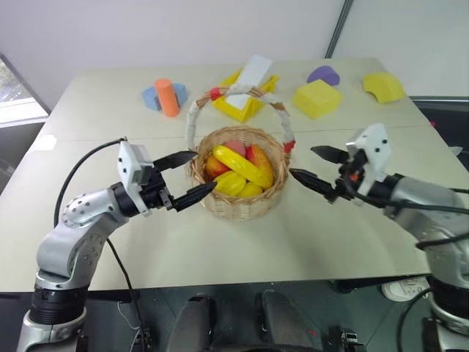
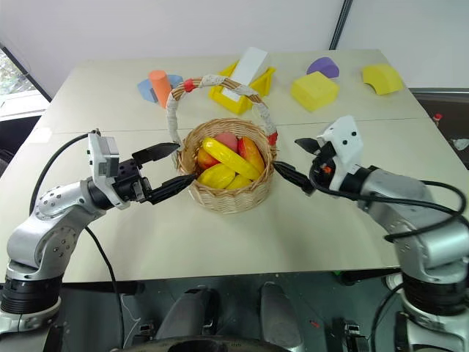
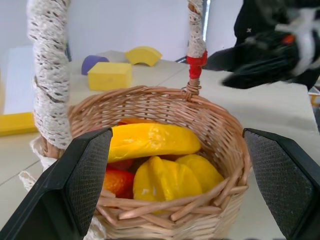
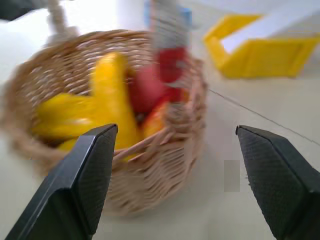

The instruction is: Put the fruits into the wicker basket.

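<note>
orange cylinder (image 1: 167, 97), yellow bin (image 1: 245, 100), foam blocks (image 1: 317, 98)

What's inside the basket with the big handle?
The wicker basket holds toy fruits: a long yellow banana lies on top, over a pink peach, a red-yellow mango and the yellow star fruit. Anything lower down is covered by them.

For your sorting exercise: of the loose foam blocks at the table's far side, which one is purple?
The small domed purple block, at the far right between the yellow cube-like block and the curved yellow block; both neighbours are yellow.
</note>
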